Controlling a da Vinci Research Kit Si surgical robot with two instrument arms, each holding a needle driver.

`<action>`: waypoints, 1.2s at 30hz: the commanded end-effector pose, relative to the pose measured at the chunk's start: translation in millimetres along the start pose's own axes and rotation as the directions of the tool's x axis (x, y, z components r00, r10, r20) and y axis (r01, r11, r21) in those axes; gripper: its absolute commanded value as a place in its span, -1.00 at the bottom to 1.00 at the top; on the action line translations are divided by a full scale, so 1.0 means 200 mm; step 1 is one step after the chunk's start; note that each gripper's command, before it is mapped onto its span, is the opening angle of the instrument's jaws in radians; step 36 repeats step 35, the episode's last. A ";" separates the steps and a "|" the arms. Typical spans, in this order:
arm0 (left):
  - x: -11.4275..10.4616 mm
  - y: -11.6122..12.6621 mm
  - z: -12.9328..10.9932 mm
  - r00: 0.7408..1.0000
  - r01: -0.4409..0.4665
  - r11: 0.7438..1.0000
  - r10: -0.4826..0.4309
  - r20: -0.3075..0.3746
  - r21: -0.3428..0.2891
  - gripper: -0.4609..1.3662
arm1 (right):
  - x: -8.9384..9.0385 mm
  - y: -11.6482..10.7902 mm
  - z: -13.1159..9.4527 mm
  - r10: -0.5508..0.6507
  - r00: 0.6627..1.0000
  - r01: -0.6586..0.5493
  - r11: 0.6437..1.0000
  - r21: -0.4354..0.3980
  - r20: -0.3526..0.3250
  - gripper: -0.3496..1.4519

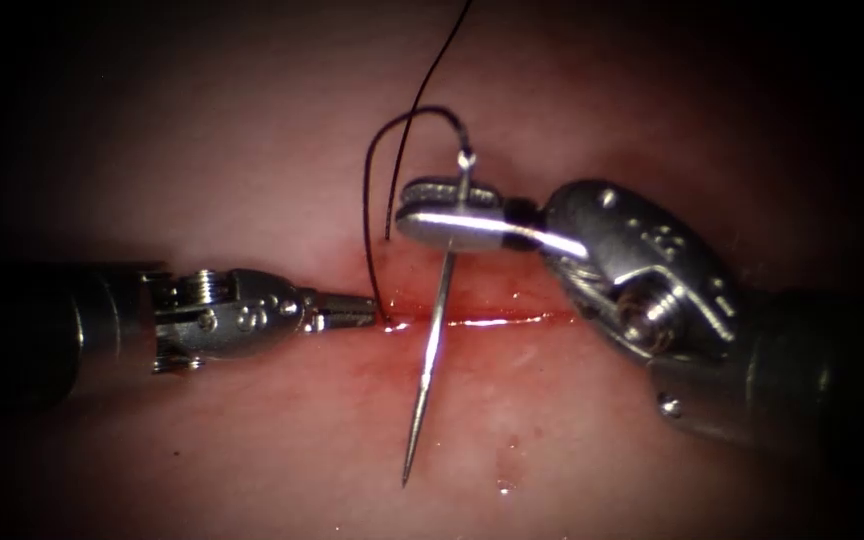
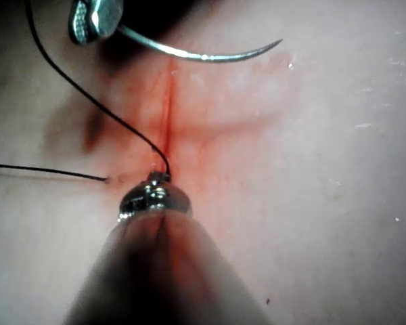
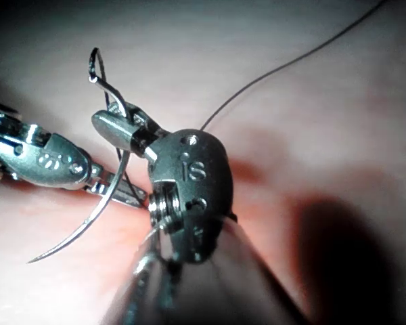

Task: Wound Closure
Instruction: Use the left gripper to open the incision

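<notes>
Meanwhile, the right tool (image 1: pixel 449 212) is gripping the needle (image 1: pixel 435 330) near its tail, free above the cut (image 1: pixel 472 322); the left tool (image 1: pixel 367 309) is pinching thread (image 1: pixel 368 220).

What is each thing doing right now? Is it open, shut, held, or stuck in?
Right tool: shut on the needle near its thread end.
Needle: held, free of the tissue.
Left tool: shut on the thread at the cut.
Thread: looped, entering the cut.
Cut: red, wet.
</notes>
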 end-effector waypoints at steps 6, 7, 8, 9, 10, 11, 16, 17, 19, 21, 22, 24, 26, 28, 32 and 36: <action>0.001 0.001 0.001 0.999 -0.006 0.999 0.004 0.038 0.042 -0.88 | 0.001 -0.001 0.000 0.000 1.000 0.000 1.000 -0.006 0.000 -1.00; 0.001 0.001 0.001 0.999 -0.004 0.999 0.002 0.039 0.043 -0.88 | 0.001 -0.001 0.000 0.000 1.000 0.000 1.000 -0.007 0.000 -1.00; 0.001 0.000 0.001 0.999 -0.010 0.999 0.008 0.043 0.050 -0.88 | 0.001 -0.001 -0.001 0.001 1.000 -0.001 1.000 -0.008 0.001 -1.00; 0.001 0.001 0.001 0.999 -0.013 0.999 0.011 0.044 0.050 -0.88 | 0.001 -0.001 -0.001 -0.004 1.000 0.004 1.000 -0.010 0.001 -1.00; 0.001 0.001 0.001 0.999 -0.017 0.999 0.015 0.046 0.051 -0.88 | 0.002 -0.001 0.000 -0.004 1.000 0.004 1.000 -0.010 0.004 -1.00; 0.001 0.001 0.001 0.999 -0.022 0.998 0.020 0.046 0.051 -0.88 | 0.002 0.000 0.000 -0.003 1.000 0.003 1.000 -0.012 0.005 -1.00; 0.000 0.002 0.002 0.999 -0.029 0.999 0.027 0.044 0.044 -0.88 | 0.001 -0.001 0.001 -0.019 1.000 0.019 1.000 -0.016 -0.003 -1.00; -0.001 0.002 0.003 0.999 -0.028 0.999 0.027 0.042 0.040 -0.88 | -0.001 -0.002 0.002 -0.022 1.000 0.022 1.000 -0.016 -0.004 -1.00; -0.001 0.002 0.003 0.999 -0.027 0.999 0.026 0.041 0.037 -0.88 | -0.002 -0.003 0.002 -0.026 1.000 0.026 1.000 -0.016 -0.005 -1.00; -0.001 0.003 0.003 0.999 -0.025 0.999 0.024 0.039 0.031 -0.88 | -0.003 -0.003 0.001 -0.031 1.000 0.031 0.999 -0.014 0.001 -1.00; -0.001 0.003 0.003 0.999 -0.025 0.999 0.024 0.039 0.031 -0.88 | -0.003 -0.003 0.001 -0.031 1.000 0.031 0.999 -0.014 0.002 -1.00; -0.001 0.003 0.003 0.999 -0.024 0.999 0.023 0.037 0.032 -0.88 | -0.003 -0.004 0.001 -0.032 0.999 0.032 0.999 -0.012 0.005 -1.00; 0.000 0.003 0.003 0.999 -0.028 0.999 0.027 0.035 0.033 -0.88 | -0.003 -0.004 0.000 -0.032 0.999 0.032 0.999 -0.012 0.006 -1.00; 0.000 0.002 0.003 0.999 -0.027 0.999 0.026 0.035 0.033 -0.88 | -0.003 -0.003 -0.001 -0.031 0.999 0.031 0.999 -0.012 0.008 -1.00; 0.000 0.002 0.003 0.999 -0.032 0.999 0.031 0.034 0.028 -0.88 | -0.002 -0.002 0.000 -0.039 0.999 0.039 0.999 -0.016 0.009 -1.00; 0.000 0.002 0.003 0.999 -0.030 0.999 0.029 0.029 0.029 -0.88 | -0.001 -0.001 0.001 -0.043 0.999 0.043 0.999 -0.018 0.008 -1.00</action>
